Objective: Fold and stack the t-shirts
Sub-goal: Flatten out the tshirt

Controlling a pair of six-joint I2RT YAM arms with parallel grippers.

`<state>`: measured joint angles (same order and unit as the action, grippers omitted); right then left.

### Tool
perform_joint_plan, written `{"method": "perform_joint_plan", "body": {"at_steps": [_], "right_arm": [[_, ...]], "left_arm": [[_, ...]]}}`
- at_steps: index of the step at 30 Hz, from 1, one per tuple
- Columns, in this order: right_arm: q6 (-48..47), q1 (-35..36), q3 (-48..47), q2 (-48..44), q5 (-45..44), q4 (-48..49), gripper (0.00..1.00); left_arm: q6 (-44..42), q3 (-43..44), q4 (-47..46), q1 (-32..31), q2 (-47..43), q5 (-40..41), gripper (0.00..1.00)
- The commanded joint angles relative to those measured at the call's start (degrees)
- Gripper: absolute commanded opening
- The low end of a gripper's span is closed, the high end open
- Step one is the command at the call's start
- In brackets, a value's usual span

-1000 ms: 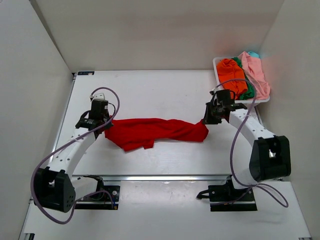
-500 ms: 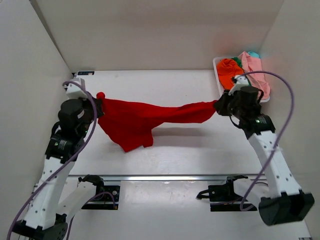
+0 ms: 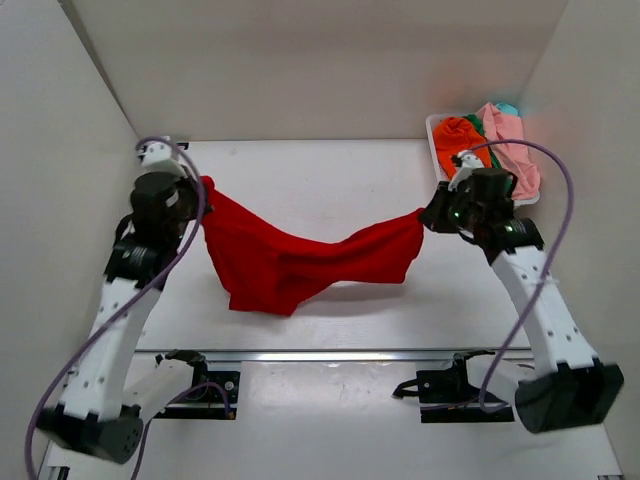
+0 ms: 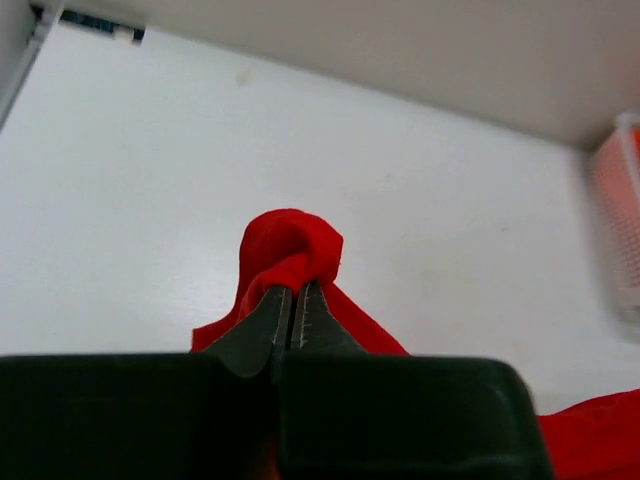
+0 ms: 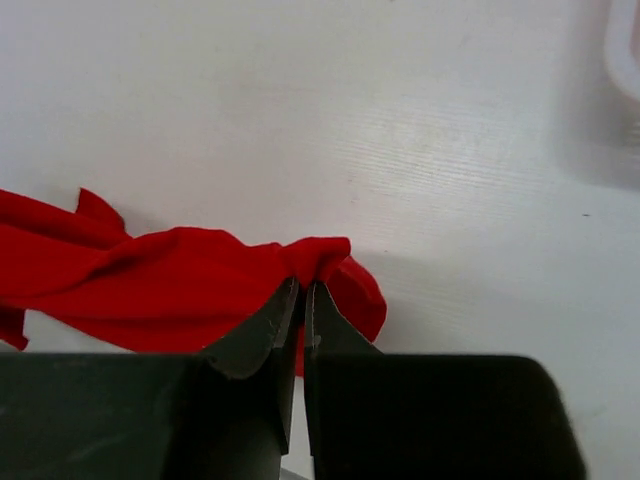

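Note:
A bright red t-shirt (image 3: 290,260) hangs in the air between my two grippers, sagging in the middle over the white table (image 3: 300,170). My left gripper (image 3: 203,187) is shut on its left end, where a red bunch (image 4: 290,250) sticks out past the jaws. My right gripper (image 3: 425,215) is shut on its right end, where red cloth (image 5: 200,290) spreads to the left of the jaws. Orange (image 3: 458,135), green (image 3: 499,182), pale pink (image 3: 512,145) and teal (image 3: 508,107) shirts lie heaped in a white basket (image 3: 433,128) at the back right.
White walls stand at the back and on both sides of the table. A metal rail (image 3: 330,354) runs along the near edge by the arm bases. The basket's rim shows blurred in the left wrist view (image 4: 620,200).
Both arms lifted the red shirt off the table and held it taut, then the grippers came a little closer together, so the shirt now sags in the middle.

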<state>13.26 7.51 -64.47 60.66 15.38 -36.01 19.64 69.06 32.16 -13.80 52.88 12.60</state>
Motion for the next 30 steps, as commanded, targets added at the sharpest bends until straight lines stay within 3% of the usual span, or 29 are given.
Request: {"method": "perform_joint_plan", "body": {"at_steps": [1,3,4,5,7,9,14,15,16,17,21,24,25,26,28,30], "right_arm": [[-1.21,0.23,1.45,9.00,0.01,5.59,0.00],[-1.04,-0.99,0.58,15.17,-1.83,7.79,0.00],[-0.78,-1.44,-0.39,19.19,-2.80,7.54,0.00],[-0.78,-1.62,-2.92,22.88,-4.98,7.71,0.02],[-1.74,-2.58,-6.35,27.90,-8.86,6.13,0.18],[-2.35,-2.67,-8.56,31.00,-9.66,5.43,0.30],[-3.15,-1.45,-7.17,32.85,-9.93,8.76,0.41],[-2.97,-1.88,-6.82,32.94,-10.19,9.63,0.42],[-2.71,-1.53,-6.46,33.37,-9.76,9.99,0.42],[-2.54,-1.36,-6.29,33.47,-9.14,9.82,0.43],[-2.88,-0.57,-6.11,34.00,-8.52,9.82,0.42],[-2.54,-0.39,-5.41,33.56,-8.52,10.26,0.42],[-2.27,-0.39,-5.14,33.73,-8.43,10.17,0.42],[-2.18,-0.39,-4.62,33.21,-8.08,10.60,0.42],[-1.92,-0.39,-3.74,33.38,-7.82,10.87,0.42],[-1.66,-0.13,-2.86,33.20,-7.47,11.13,0.42]], "left_arm": [[0.49,-5.41,-5.68,1.76,10.45,-1.88,0.00],[-0.56,-5.52,-8.25,2.02,17.38,-2.49,0.04],[-1.61,-3.86,-8.78,2.46,22.04,-4.23,0.16],[-1.62,-2.10,-8.87,2.46,23.91,-4.77,0.22],[-1.54,-0.86,-10.09,2.46,27.88,-5.66,0.27],[-1.27,-1.73,-11.50,2.73,27.63,-5.39,0.28],[-0.66,-9.53,-10.80,2.04,25.35,-6.37,0.31],[-0.65,-10.60,-10.98,1.85,24.82,-5.93,0.36],[0.48,-13.13,-11.68,1.24,23.94,-5.40,0.55],[1.10,-15.16,-12.29,1.41,23.76,-6.35,0.87],[3.03,-18.16,-15.89,3.52,21.39,-8.30,0.98],[3.21,-17.73,-17.31,2.65,19.19,-8.12,0.94],[3.39,-17.38,-17.05,2.29,18.58,-8.47,0.80],[3.82,-16.86,-15.83,1.51,18.49,-8.82,0.60],[4.18,-18.77,-14.76,0.44,18.57,-10.40,0.48],[5.93,-21.31,-15.20,-1.31,18.83,-12.59,0.54]]}}
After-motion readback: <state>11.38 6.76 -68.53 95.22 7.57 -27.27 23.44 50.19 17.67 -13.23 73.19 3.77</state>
